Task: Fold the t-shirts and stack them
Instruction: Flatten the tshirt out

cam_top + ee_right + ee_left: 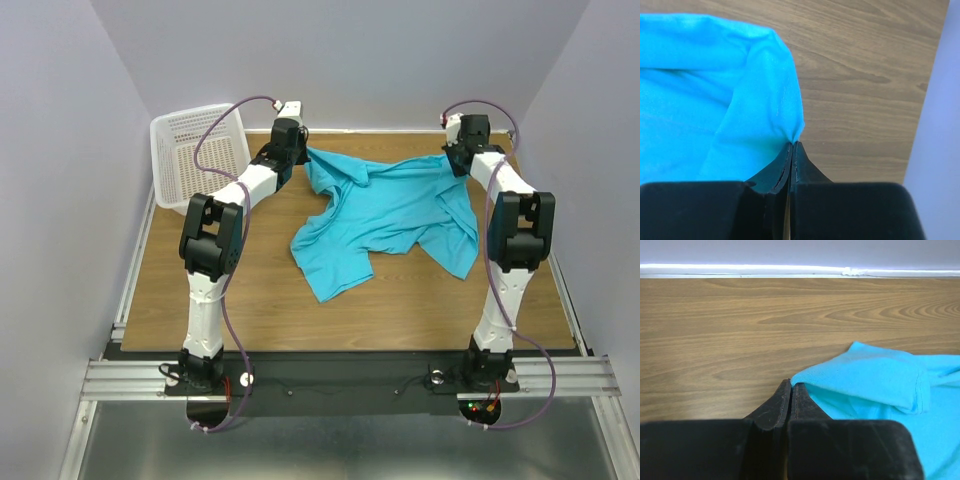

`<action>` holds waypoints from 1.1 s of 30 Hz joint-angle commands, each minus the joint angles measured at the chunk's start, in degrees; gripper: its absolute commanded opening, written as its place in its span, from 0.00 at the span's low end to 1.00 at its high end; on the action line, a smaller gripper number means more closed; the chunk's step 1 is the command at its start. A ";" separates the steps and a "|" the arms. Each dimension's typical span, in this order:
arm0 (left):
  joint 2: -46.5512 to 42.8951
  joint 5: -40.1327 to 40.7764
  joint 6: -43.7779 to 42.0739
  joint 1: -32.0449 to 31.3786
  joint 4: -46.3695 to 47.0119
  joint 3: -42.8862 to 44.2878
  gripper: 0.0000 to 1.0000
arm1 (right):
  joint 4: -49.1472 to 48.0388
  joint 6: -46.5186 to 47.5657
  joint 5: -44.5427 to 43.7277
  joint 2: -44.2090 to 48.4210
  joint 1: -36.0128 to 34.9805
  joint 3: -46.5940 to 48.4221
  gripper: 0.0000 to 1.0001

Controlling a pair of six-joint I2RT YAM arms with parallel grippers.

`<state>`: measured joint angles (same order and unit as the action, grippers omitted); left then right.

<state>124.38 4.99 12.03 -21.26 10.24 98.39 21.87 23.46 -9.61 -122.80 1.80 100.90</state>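
My left gripper (791,386) and right gripper (792,145) each pinch the one t-shirt (390,215), stretched nine-to-three, tail toward seven o'clock.

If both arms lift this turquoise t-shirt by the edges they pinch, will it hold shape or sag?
Probably floppy: the t-shirt lies crumpled in soft folds on the table. Lifted, its middle would likely sag between the left gripper and the right gripper, each shut on just a thin edge. It looks light, though so small a bite might slip.
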 commanded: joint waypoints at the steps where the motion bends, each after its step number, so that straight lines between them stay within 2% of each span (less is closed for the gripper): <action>1: -1.24 0.10 -1.13 0.25 1.71 3.47 0.00 | -1.65 8.96 -0.33 1.95 0.04 1.41 0.01; 9: -0.10 0.63 -1.40 0.42 0.92 4.79 0.00 | -1.57 11.69 1.60 2.39 1.53 2.63 0.03; 17: 0.34 0.02 -1.49 0.51 0.83 4.88 0.00 | -1.57 10.29 4.25 0.46 2.59 1.32 0.15; 19: 0.43 -0.33 -1.22 0.51 0.83 4.88 0.00 | -1.57 9.24 4.24 -0.41 2.68 1.05 0.15; 23: 0.43 -1.13 -1.05 0.51 0.83 4.97 0.00 | -1.57 7.13 4.24 -2.53 3.03 1.31 0.15; 24: 0.43 -1.13 -1.05 0.60 0.83 4.97 0.00 | -1.57 6.77 4.24 -2.79 3.12 1.31 0.05; 25: 0.43 -1.13 -1.13 0.60 0.83 4.97 0.00 | -1.65 6.60 4.07 -2.97 3.29 1.40 0.01; 28: 0.52 -1.22 -1.48 0.51 0.83 5.41 0.00 | -1.74 5.20 2.32 -4.28 4.35 4.02 0.01; 33: 1.13 -1.74 -1.22 0.60 0.83 6.29 0.00 | -3.67 4.49 -6.20 -9.55 5.32 12.20 0.01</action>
<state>125.51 4.08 11.38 -21.23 9.28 100.79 22.11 29.41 -9.15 -130.47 5.91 106.61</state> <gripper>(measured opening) 0.062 0.013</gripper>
